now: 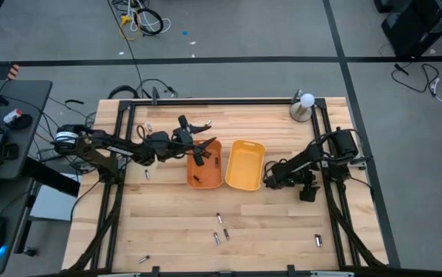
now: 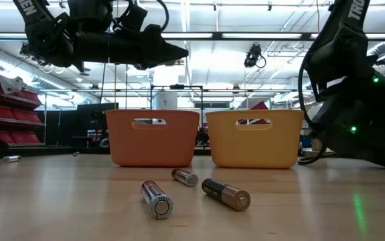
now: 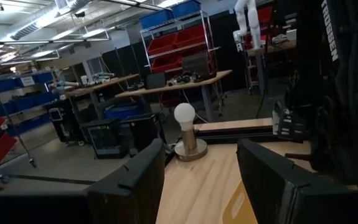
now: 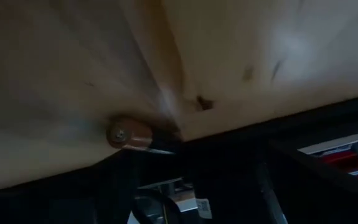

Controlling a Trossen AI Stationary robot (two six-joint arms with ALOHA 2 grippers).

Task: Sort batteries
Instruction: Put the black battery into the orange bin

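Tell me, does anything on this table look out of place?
Only the batteries: loose ones lie scattered across the wooden table, one far off near the right edge, away from the orange tray and the yellow tray.

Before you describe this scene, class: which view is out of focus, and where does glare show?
Right wrist view: soft and dim, a copper-ended battery smeared at the table edge. Low view: ceiling strip lights glare, leaving the left gripper a dark silhouette; the front batteries are sharp. High view: evenly lit.
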